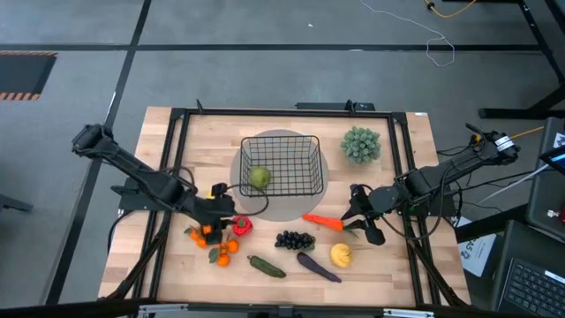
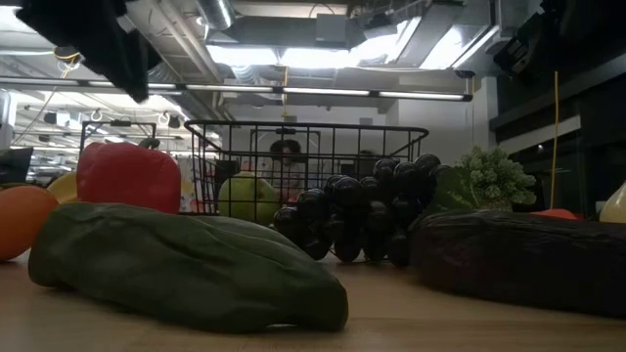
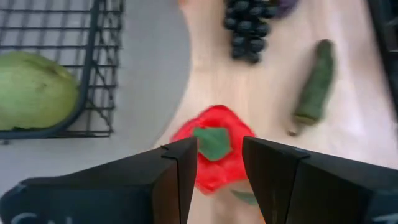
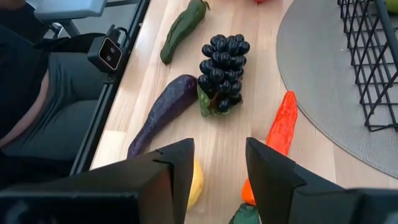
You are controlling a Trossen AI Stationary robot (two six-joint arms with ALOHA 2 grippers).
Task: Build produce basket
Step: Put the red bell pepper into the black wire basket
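Observation:
The black wire basket (image 1: 281, 165) stands on a grey round disc (image 1: 311, 199) and holds a green apple (image 1: 259, 177). The rest of the produce lies on the table in front of it: a red pepper (image 1: 240, 225), tangerines (image 1: 216, 246), a cucumber (image 1: 266, 266), dark grapes (image 1: 295, 239), an eggplant (image 1: 318, 266), a lemon (image 1: 341, 255) and a carrot (image 1: 323, 222). My left gripper (image 3: 219, 168) hangs open above the red pepper (image 3: 214, 152), pointing down at a slant. My right gripper (image 4: 219, 171) is open above the table between the lemon (image 4: 194, 180) and the carrot (image 4: 281, 134).
A pale-green bushy plant (image 1: 361, 144) stands at the far right of the basket. A black frame (image 1: 177, 124) runs around the wooden table. In the right wrist view a seated person (image 4: 43, 106) shows beyond the table's near edge.

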